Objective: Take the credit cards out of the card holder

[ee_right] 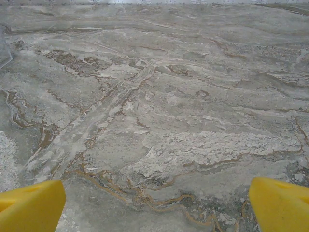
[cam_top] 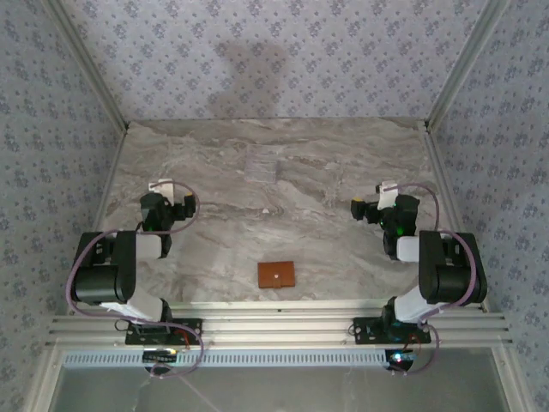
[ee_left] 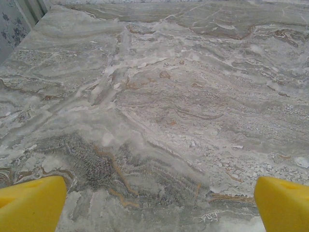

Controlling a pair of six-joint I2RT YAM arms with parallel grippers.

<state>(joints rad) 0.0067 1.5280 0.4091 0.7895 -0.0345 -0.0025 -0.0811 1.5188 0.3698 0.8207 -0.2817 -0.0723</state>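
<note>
The card holder (cam_top: pixel 277 274) is a small brown rectangle lying flat and closed on the marble table (cam_top: pixel 326 249), near the front edge between the two arm bases. The credit cards are hidden. My left gripper (cam_top: pixel 167 204) hovers over the table's left side, well left of and beyond the holder. In the left wrist view, this gripper (ee_left: pixel 159 205) is open, its yellow fingertips (ee_left: pixel 31 203) wide apart over bare marble. My right gripper (cam_top: pixel 380 209) sits over the right side, likewise away from the holder. It (ee_right: pixel 157 205) is open too, with nothing between its fingertips (ee_right: pixel 280 203).
A faint clear plastic piece (cam_top: pixel 263 166) lies on the table toward the back middle; its edge (ee_right: pixel 4 53) shows at the left of the right wrist view. Patterned walls enclose the table on three sides. A metal rail (cam_top: pixel 274 324) runs along the front edge.
</note>
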